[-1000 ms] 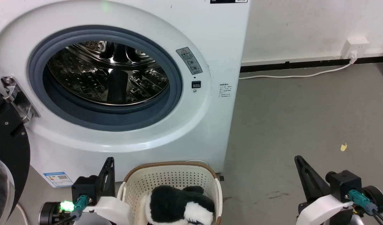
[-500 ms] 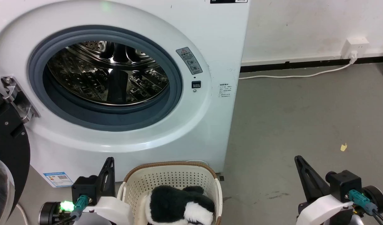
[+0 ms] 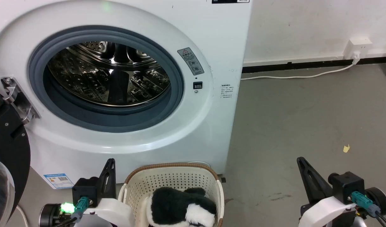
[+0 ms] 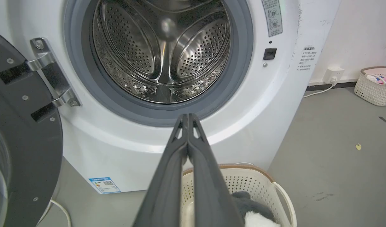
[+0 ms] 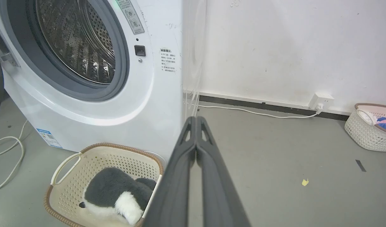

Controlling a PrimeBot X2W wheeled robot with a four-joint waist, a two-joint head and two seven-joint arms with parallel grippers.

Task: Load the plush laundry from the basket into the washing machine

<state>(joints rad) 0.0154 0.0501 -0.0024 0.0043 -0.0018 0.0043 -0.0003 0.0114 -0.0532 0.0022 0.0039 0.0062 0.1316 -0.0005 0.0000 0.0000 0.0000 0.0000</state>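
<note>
Lying in the basket, the plush laundry appears untouched

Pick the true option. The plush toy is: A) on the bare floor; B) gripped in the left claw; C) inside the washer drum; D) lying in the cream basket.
D: the plush toy lies inside the basket in front of the washing machine.

A plain laundry corner here, more test room than home: a white washing machine stands, door open, on a bare grey floor. Behind it is a scuffed white wall, with a wall socket trailing its white cable along the black skirting. A small basket of coloured clothes sits far right.
</note>
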